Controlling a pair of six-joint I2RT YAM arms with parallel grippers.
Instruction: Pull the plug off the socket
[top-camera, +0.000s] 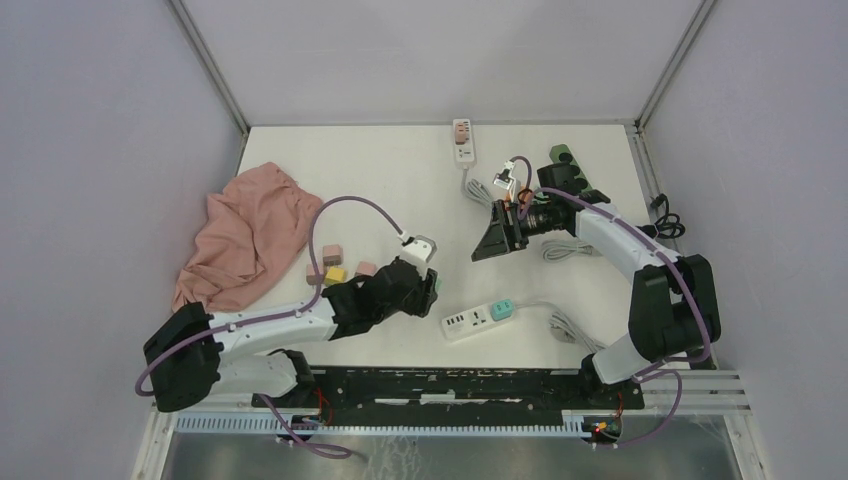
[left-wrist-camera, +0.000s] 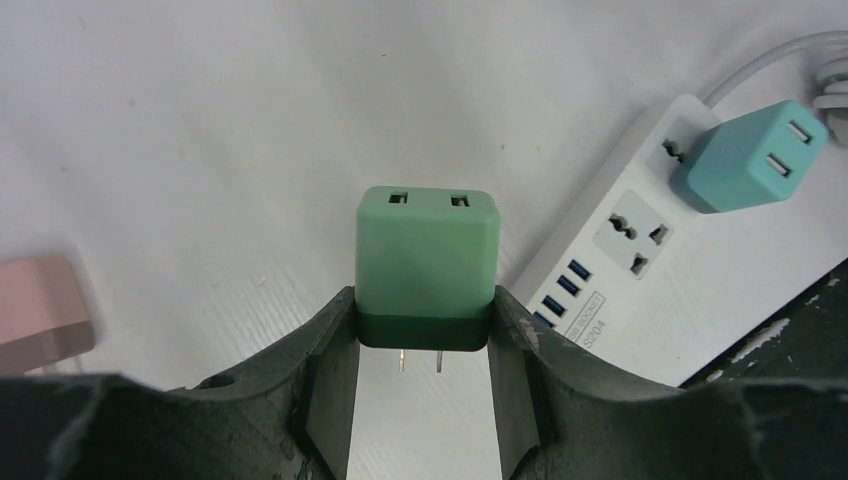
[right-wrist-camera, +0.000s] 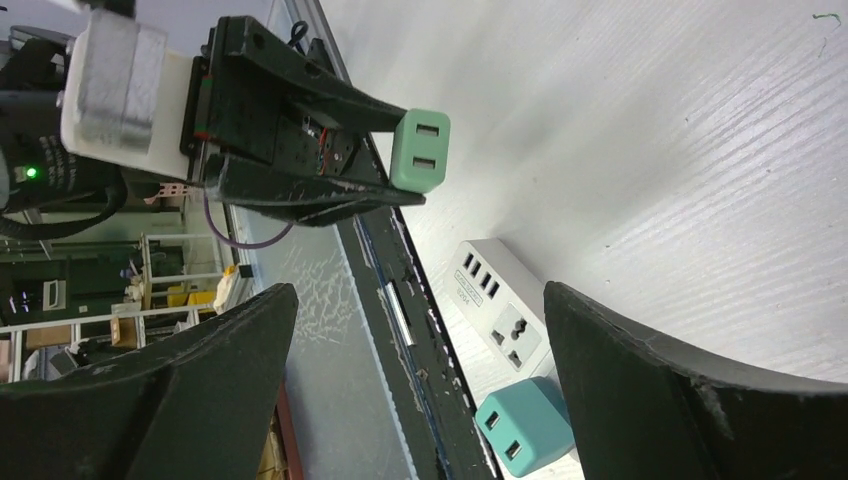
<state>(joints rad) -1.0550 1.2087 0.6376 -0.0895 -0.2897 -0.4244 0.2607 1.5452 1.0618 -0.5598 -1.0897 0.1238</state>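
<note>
We judge the pull itself done; the left gripper (left-wrist-camera: 425, 322) is clamped on the dark base of the green plug (left-wrist-camera: 427, 250), its fingers (left-wrist-camera: 335, 350) pressed against either side, and both bare prongs (left-wrist-camera: 402, 360) hang in open air between them; the plug is clear of any socket and held above the table (top-camera: 380, 170), just left of the near power strip (left-wrist-camera: 700, 270). That strip lies flat close to the arms' bases, with a teal plug (left-wrist-camera: 748, 155) seated at its cord end and its middle socket free. The right gripper (right-wrist-camera: 420, 300) hovers further back over the table with its fingers spread wide and nothing between them, well apart from the strip. From the overhead view a second strip (top-camera: 463, 140) lies at the far edge, and something pinkish seems to be seated in it, though it is too small for us to be sure. A pink cloth (top-camera: 250, 235) and a few small loose plugs sit to the left, the plugs close to the left gripper. What remains, as we read it, is to set the green plug down on a bare patch of table and open the fingers; if the teal plug also counts, the strip needs bracing by the free arm while the other pulls straight along the prongs, since a light strip is likely to lift with the plug.
</note>
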